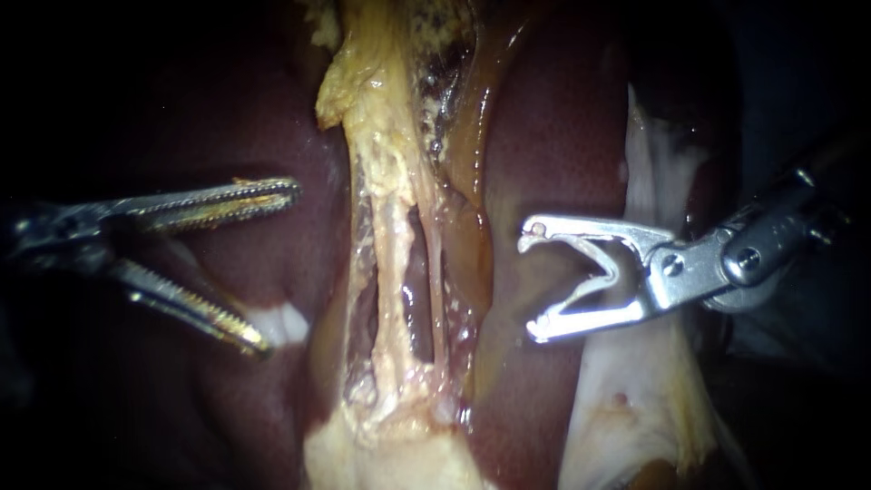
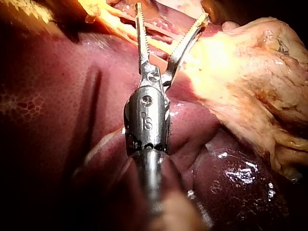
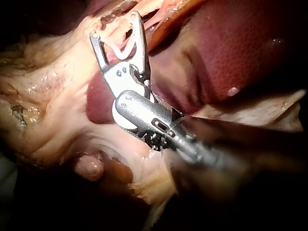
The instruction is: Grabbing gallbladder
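Nearest the endoscope, noted the left instrument (image 1: 279,269), a slim steel shaft ending in two long toothed jaws. Jaws spread wide, gripping nothing, held over dark red-brown liver (image 1: 553,136) and well to the side of the central tissue.

In left wrist view, found the left instrument (image 2: 171,12) with the same wide gap. Tips just short of yellow strands ahead, one jaw close beside a crumpled cream-yellow mass of tissue. Cannot tell whether touching; not grasped.

Opposite, noted the right instrument (image 1: 531,285), steel with two short hooked jaws. Jaws gaping, nothing pinched between the tips. Saw a pale V-shaped lining along the inner faces; cannot tell what. In right wrist view, found the right instrument (image 3: 115,25) equally agape, tips over pale fatty tissue.

Further back, between the two instruments, logged a yellowish fatty band (image 1: 372,136) running down the middle. Within it, two thin pale tubes (image 1: 392,263) side by side. Could not tell the gallbladder from the rest of the band here.

Behind the right instrument, recorded a white sheet of membrane (image 1: 635,408). Deepest, liver on both sides of the band.
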Controlling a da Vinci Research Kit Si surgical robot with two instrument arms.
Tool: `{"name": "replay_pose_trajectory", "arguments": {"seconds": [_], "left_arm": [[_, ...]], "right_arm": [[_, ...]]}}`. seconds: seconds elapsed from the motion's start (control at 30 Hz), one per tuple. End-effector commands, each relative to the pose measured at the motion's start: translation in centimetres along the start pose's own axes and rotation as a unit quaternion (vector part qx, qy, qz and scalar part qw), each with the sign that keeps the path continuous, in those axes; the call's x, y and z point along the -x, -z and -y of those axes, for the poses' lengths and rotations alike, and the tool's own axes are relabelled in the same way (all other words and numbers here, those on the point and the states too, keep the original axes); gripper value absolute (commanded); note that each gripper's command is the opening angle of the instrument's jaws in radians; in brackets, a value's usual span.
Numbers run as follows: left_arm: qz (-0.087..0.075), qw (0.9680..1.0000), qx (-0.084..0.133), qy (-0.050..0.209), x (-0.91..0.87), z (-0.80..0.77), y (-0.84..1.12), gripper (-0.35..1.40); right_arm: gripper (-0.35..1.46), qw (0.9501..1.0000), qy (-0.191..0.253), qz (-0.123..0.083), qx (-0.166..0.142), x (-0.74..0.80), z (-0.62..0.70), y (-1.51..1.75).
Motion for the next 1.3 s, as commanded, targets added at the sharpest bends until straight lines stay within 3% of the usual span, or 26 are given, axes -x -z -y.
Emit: {"name": "replay_pose_trajectory", "arguments": {"seconds": [0.03, 0.2, 0.37, 0.4, 0.5, 0.7, 0.9, 1.3], "left_arm": [[0.0, 1.0, 0.001, 0.003, 0.01, 0.0, 0.01, 0.79], [0.001, 0.9963, 0.056, 0.065, 0.16, -0.12, 0.05, 0.58], [0.012, 0.9857, 0.126, 0.112, 0.41, -0.44, 0.08, 0.54], [0.013, 0.9848, 0.131, 0.113, 0.43, -0.48, 0.08, 0.54], [0.02, 0.9766, 0.164, 0.137, 0.49, -0.7, 0.05, 0.54], [0.028, 0.9678, 0.171, 0.182, 0.43, -0.88, -0.19, 0.49], [0.029, 0.9625, 0.172, 0.208, 0.38, -0.98, -0.38, 0.44], [-0.002, 0.9548, 0.191, 0.228, 0.11, -1.08, -0.29, 0.29]], "right_arm": [[0.6, 1.0, 0.0, 0.0, 0.0, 0.0, 0.0, 0.0], [0.6, 1.0, 0.0, 0.0, 0.0, 0.01, -0.02, 0.0], [0.6, 1.0, 0.0, 0.0, 0.0, 0.01, -0.01, 0.02], [0.6, 1.0, 0.0, 0.0, 0.0, 0.01, -0.01, 0.03], [0.6, 1.0, 0.0, 0.0, 0.0, 0.01, -0.01, 0.03], [0.6, 1.0, 0.0, 0.0, 0.0, 0.01, -0.01, 0.03], [0.6, 1.0, 0.0, 0.0, -0.001, 0.01, 0.0, 0.03], [0.6, 1.0, 0.0, 0.0, -0.001, 0.0, 0.0, 0.04]]}}
